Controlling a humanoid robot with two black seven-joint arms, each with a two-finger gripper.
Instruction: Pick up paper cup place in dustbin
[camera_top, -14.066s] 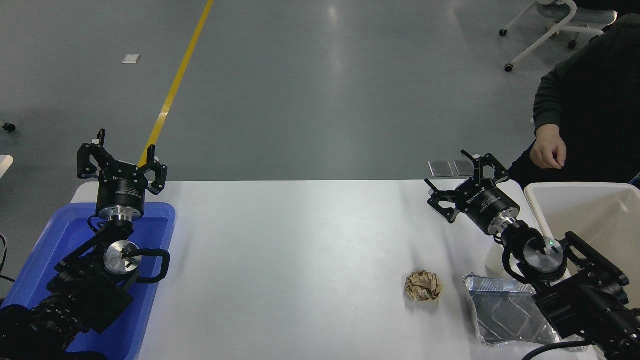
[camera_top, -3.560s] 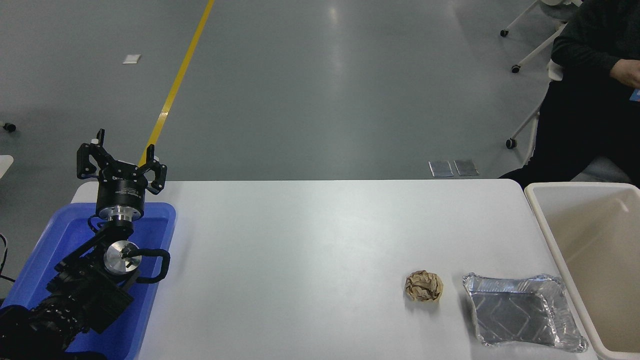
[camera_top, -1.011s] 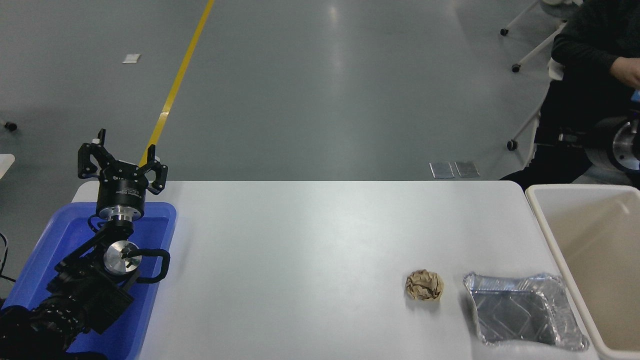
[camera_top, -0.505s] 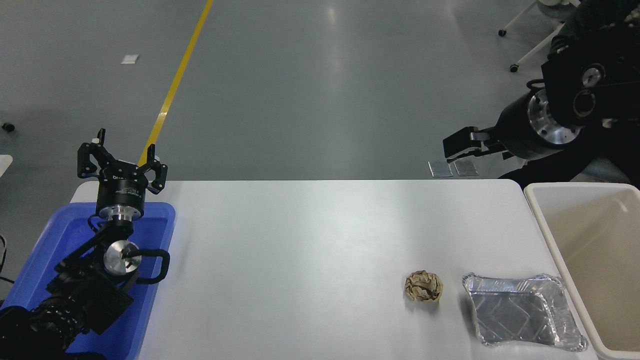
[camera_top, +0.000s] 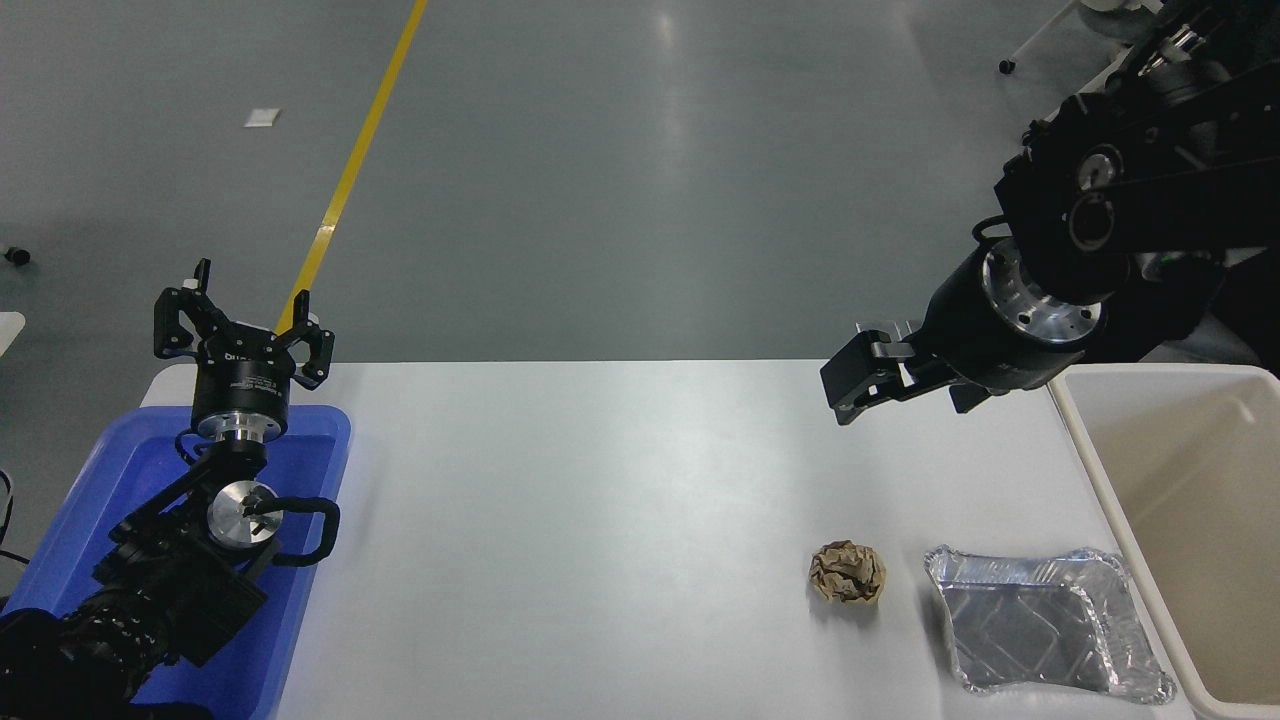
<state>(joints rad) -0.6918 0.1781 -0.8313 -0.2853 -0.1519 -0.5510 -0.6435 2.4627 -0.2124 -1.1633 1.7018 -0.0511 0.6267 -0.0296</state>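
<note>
Over the table's far right, right gripper (camera_top: 868, 380) hangs empty, jaws open. Left gripper (camera_top: 243, 335) parked, fingers spread. Cup not visible; maybe in bin (camera_top: 1100, 470). Light, crushable: I'd grip mid-wall, gently.

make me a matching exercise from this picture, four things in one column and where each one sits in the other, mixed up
Things:
1. crumpled paper ball
2. foil tray
3. dustbin
4. blue tray

Places:
A. under the parked left arm
B. at the table's right end
C. just left of the foil tray
D. between the paper ball and the dustbin

Pairs: 1-C, 2-D, 3-B, 4-A
</note>
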